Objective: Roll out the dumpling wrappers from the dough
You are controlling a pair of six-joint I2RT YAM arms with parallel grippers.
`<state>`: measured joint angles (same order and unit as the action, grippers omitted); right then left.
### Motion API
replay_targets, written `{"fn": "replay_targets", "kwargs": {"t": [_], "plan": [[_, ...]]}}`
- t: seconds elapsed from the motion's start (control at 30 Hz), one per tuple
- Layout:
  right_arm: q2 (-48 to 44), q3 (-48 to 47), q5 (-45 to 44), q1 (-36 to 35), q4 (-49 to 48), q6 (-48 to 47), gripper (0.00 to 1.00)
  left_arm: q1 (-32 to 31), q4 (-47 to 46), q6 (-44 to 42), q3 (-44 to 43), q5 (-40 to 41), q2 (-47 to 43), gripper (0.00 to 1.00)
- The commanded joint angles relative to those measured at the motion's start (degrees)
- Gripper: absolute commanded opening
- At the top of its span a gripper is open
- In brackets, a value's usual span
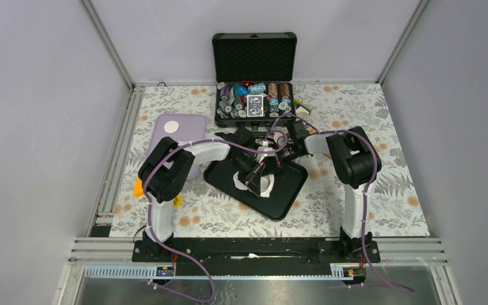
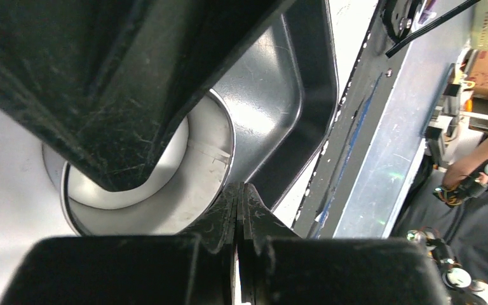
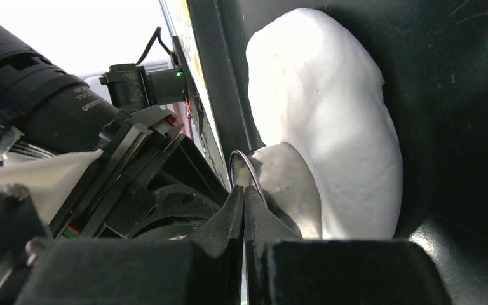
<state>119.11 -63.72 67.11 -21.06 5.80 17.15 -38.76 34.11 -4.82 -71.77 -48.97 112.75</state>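
At the upper left of the overhead view, a pale purple cutting board (image 1: 192,123) lies on the flowered tablecloth (image 1: 391,190). One small round dumpling wrapper (image 1: 172,126) sits on its far end.

Just in front of the board, the left arm (image 1: 165,171) rises from its base at the lower left and folds at a high elbow. Its forearm runs right and slightly down the frame to the black tray (image 1: 290,190) in the middle.

In the left wrist view, the left gripper (image 2: 238,198) is pressed tight together at the bottom centre. Its tips touch the rim of the steel ring cutter (image 2: 213,143). Whether they pinch the rim, I cannot tell. The inside of the ring shows white, and a large black shape from the upper left dips into it.

The dough (image 3: 330,127) lies in the tray. In the right wrist view it fills the upper right as a thick, smooth white pat, right beside the ring.

At the centre right of the overhead view, the right arm (image 1: 353,159) stands up from its base and bends at the elbow. It reaches left toward the tray's far edge and crosses close to the left arm's wrist. The right gripper (image 3: 244,198) is clamped narrow, and a thin steel edge of the ring stands up from between its tips.

An open case of poker chips (image 1: 254,76) sits at the top centre, behind the tray.
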Motion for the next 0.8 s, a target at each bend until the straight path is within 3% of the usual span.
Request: {"fn": "replay_targets", "kwargs": {"t": [0.0,0.33,0.77], "plan": [[1.14,0.19,-1.01,0.13,1.15,-1.30,0.00,2.07,-1.94,-0.14,-2.24,-1.09,1.62,0.00],[1.07,0.00,-0.54,0.14,1.06,-1.12,0.00,2.60,0.61,-1.99,-2.76,-5.73,-0.48,0.00],[0.70,-0.46,0.52,0.14,0.97,-0.17,0.00,2.55,-2.02,3.13,-5.77,-6.45,0.03,0.00]]}}
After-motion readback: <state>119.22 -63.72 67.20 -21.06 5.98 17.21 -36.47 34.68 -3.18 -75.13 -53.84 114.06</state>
